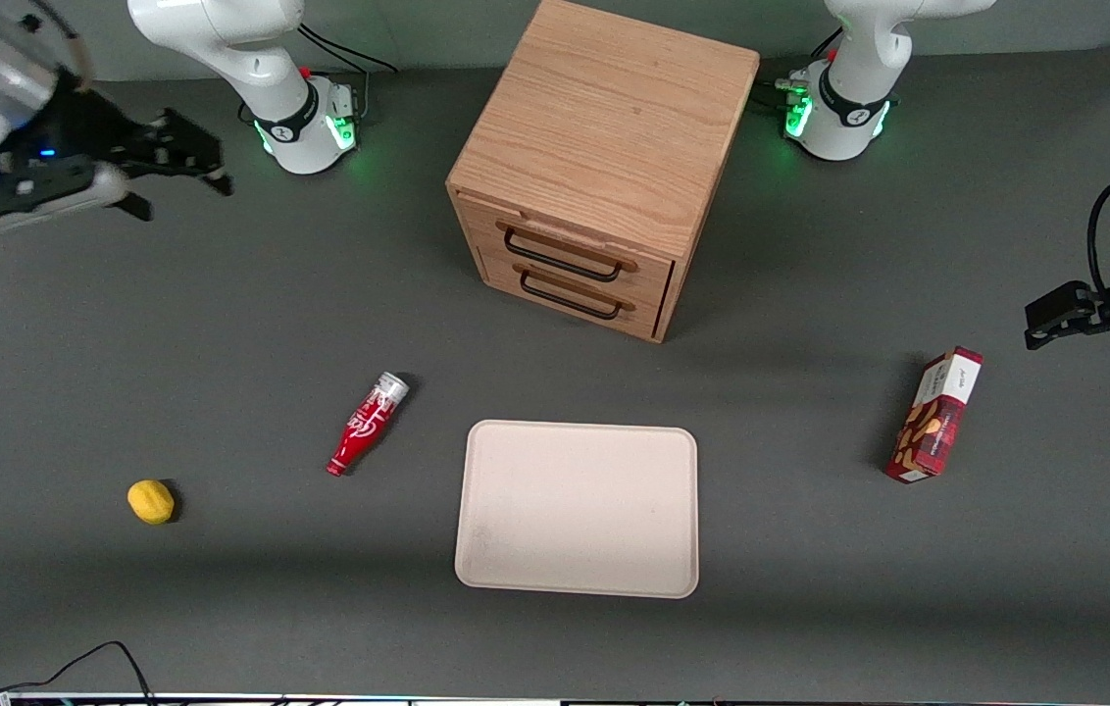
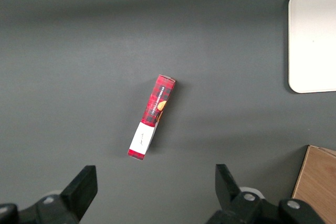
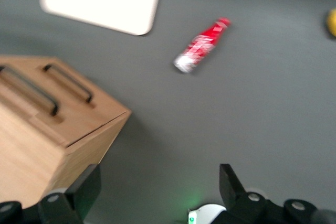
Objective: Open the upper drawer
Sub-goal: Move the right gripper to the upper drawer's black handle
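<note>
Fingers (image 3: 89,187) wide apart, holding nothing; our gripper (image 1: 177,157) hangs high over counter (image 1: 75,343), well apart from cabinet (image 1: 604,137). Upper drawer (image 1: 570,250) shut, front facing about 7 o'clock. We should come low, line up with handle (image 1: 565,257), grab middle, pull straight.

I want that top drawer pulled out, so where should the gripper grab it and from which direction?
Grip the black bar handle of the upper drawer, approaching from in front of the cabinet; the bar stands proud of the drawer face. The open gripper hovers toward the working arm's end.
</note>
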